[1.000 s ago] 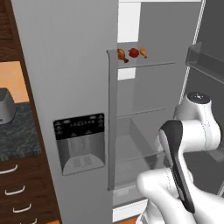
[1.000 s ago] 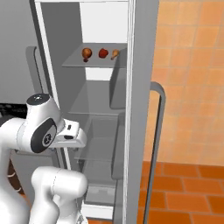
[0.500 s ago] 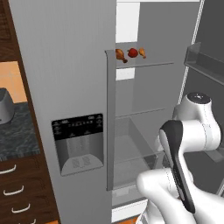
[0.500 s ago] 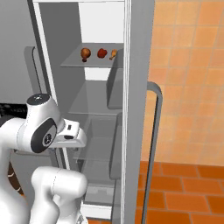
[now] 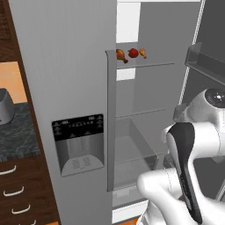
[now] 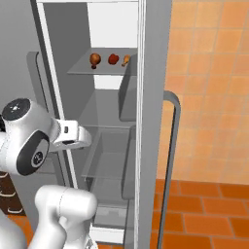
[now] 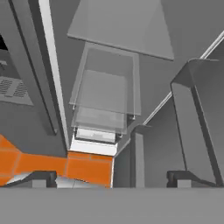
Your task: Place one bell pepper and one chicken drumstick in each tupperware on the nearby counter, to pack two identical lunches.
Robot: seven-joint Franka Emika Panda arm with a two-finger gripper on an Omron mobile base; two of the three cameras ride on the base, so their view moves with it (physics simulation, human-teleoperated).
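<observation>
On the upper glass shelf of the open fridge lie a red bell pepper and, on either side of it, a chicken drumstick and a second drumstick. My gripper is open with nothing between its fingertips. It points down into the lower fridge, well below the food shelf. The dark marbled counter shows at the far left. The tupperware is out of view.
The closed fridge door with its dispenser panel stands between the counter and the open compartment. A grey appliance sits on the counter over wood drawers. The open door with bins is on the right. Clear drawers lie below.
My arm's upper joint and hand have shifted slightly towards the base. The fridge and the food on the shelf have stayed put, and the gripper is still open.
</observation>
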